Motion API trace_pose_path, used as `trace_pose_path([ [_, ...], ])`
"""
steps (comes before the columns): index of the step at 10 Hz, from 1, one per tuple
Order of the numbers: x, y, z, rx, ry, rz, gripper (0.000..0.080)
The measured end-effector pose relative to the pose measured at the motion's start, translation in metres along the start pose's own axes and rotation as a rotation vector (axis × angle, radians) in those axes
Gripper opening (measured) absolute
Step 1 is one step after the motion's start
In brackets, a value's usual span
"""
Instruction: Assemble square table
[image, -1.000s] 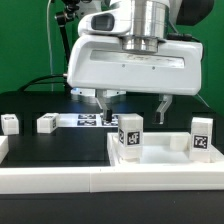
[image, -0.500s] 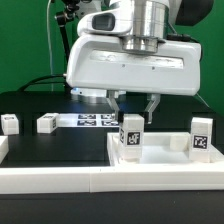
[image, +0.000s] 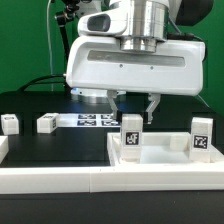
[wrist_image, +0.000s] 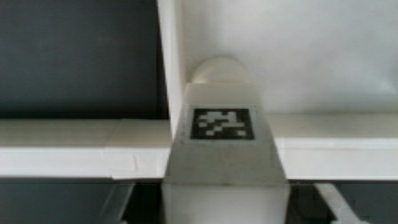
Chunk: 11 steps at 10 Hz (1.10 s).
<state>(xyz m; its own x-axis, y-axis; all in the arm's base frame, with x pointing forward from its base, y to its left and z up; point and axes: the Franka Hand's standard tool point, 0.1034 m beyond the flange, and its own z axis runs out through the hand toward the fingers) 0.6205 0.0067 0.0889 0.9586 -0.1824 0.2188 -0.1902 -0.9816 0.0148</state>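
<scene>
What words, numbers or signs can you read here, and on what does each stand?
No words or numbers are readable.
Black-and-white tag, pattern only, on each: middle leg; leg at the exterior view's right; leg at its far left; leg next to that.
Tags on the marker board: too blurred to read.

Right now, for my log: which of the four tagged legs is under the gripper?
The centre leg, below the gripper; the end leg and its neighbour stand at the exterior view's left, the fourth leg at that view's right.
</scene>
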Motion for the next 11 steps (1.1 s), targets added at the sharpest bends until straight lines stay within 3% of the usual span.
trace_pose_path([
  [5,-0.0036,-0.0027,0.0002,-0.010,0.005,0.433,0.0290],
  [11,-0.0056,-0.0016,0.0004,0.006,-0.010,1.038,0.0290],
])
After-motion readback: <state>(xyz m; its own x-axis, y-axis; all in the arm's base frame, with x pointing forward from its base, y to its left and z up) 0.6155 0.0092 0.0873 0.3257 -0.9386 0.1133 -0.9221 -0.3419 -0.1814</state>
